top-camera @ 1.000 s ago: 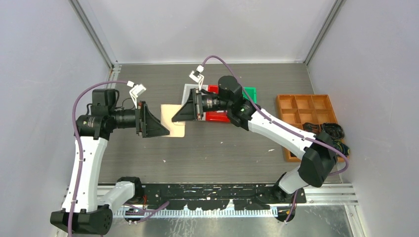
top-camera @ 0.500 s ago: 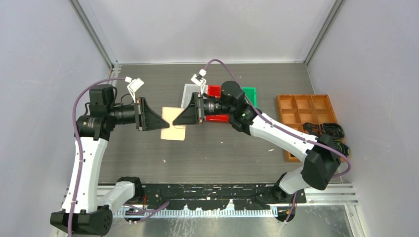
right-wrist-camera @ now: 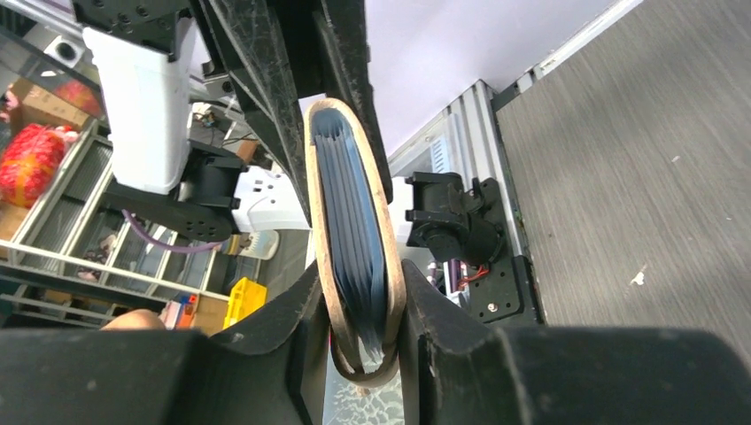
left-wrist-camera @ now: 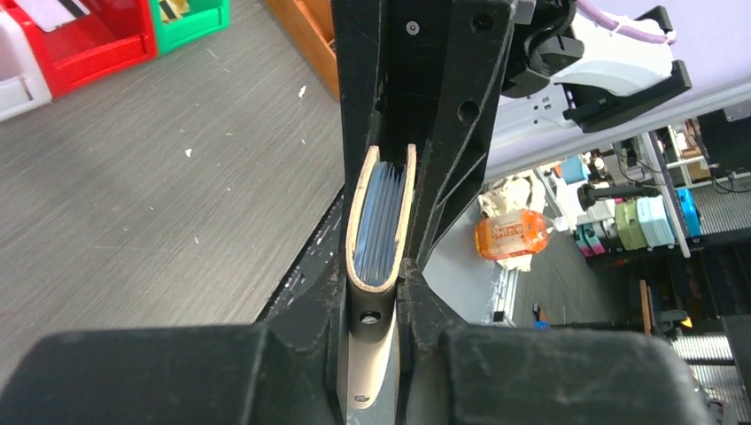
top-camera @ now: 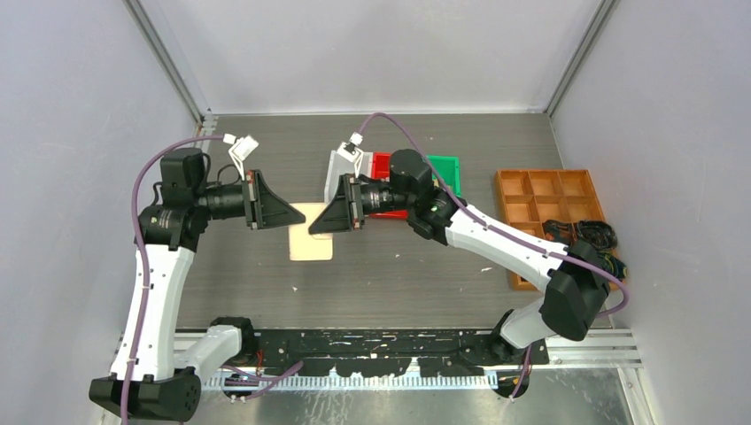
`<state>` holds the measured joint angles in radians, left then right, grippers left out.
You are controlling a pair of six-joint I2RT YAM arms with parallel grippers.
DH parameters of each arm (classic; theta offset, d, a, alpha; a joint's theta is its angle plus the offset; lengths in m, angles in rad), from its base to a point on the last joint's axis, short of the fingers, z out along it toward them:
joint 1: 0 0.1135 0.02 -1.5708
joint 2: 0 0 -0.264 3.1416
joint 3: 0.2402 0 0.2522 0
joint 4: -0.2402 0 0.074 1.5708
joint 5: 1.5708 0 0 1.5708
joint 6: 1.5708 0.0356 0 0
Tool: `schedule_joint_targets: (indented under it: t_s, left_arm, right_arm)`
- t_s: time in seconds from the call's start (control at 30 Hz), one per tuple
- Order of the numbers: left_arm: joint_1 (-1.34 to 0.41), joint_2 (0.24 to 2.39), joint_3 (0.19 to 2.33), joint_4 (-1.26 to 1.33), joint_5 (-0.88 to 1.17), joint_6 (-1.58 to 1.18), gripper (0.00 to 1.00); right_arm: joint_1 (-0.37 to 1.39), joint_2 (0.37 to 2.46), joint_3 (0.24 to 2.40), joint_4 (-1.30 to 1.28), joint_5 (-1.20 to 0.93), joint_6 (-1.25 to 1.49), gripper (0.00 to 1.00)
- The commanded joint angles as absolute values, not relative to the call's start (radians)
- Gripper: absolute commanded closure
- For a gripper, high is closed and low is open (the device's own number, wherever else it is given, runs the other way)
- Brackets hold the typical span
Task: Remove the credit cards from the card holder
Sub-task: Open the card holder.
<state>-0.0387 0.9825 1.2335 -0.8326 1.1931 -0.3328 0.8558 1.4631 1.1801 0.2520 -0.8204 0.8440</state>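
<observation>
Evidently early in opening it, the left gripper [left-wrist-camera: 381,297] and right gripper [right-wrist-camera: 359,310] each clamped narrow on opposite ends of the closed card holder [top-camera: 312,244] above the table's [top-camera: 398,266] middle; next, it needed spreading open to reach the unseen credit cards

The top external camera looks steeply down on the grey wood-grain table [top-camera: 398,266] from above and behind the arm bases at frame bottom, while both wrist cameras face each other at very close range, sharing with it the folded beige-tan leather-like card holder [top-camera: 312,246] [left-wrist-camera: 381,221] [right-wrist-camera: 354,221] at frame centre.
</observation>
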Motion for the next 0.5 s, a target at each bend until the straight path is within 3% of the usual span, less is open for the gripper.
schedule_joint_targets:
  t_s: [0.0, 0.07, 0.17, 0.3, 0.47]
  left_arm:
    - [-0.034, 0.966, 1.241, -0.799, 1.019, -0.325, 0.96]
    - [-0.035, 0.952, 1.229, -0.795, 0.897, -0.346, 1.00]
    - [-0.035, 0.935, 1.208, -0.813, 0.731, -0.370, 1.00]
    - [-0.035, 0.918, 1.176, -0.848, 0.587, -0.412, 1.00]
    - [-0.035, 0.898, 1.150, -0.856, 0.508, -0.470, 1.00]
  right_arm:
    - [0.865, 1.414, 1.244, 0.137, -0.774, 0.724, 0.56]
    - [0.865, 1.391, 1.291, -0.030, -0.594, 0.647, 0.39]
    - [0.902, 1.343, 1.344, -0.234, -0.177, 0.563, 0.30]
    - [1.048, 1.312, 1.338, -0.271, 0.246, 0.465, 0.27]
    - [1.224, 1.425, 1.403, -0.292, 0.521, 0.359, 0.36]
